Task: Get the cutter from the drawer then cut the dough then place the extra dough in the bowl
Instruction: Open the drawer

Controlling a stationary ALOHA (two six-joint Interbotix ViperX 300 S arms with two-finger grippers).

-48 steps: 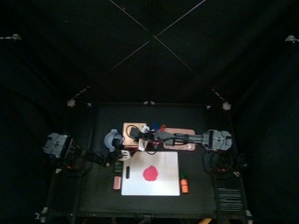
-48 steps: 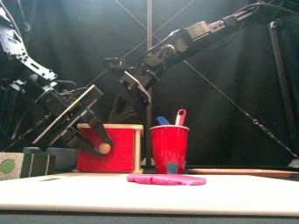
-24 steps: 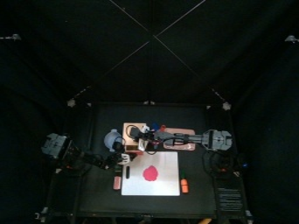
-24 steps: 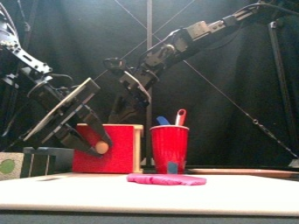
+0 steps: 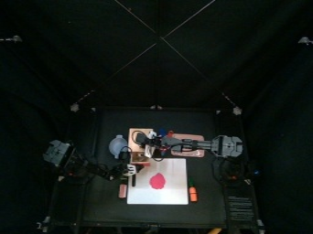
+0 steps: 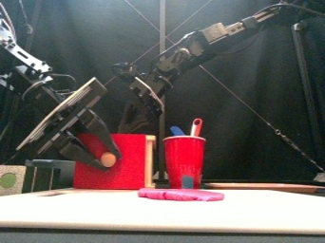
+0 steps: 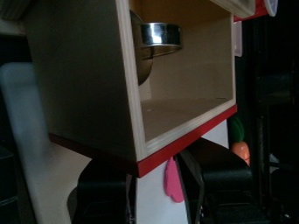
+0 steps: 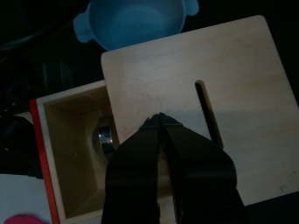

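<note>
My left fingers (image 5: 128, 168) spread open, empty, at the near end of the open drawer (image 7: 176, 92), cutter (image 7: 162, 35) inside it, my right fingers (image 8: 159, 119) pinched together, empty, above the box (image 8: 228, 70)

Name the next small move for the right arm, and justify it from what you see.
Probably open the right gripper and lower it into the drawer toward the cutter. The drawer stands pulled out of the wooden box, the metal cutter lies inside untouched, and the right gripper hovers close by with its jaws shut.
</note>
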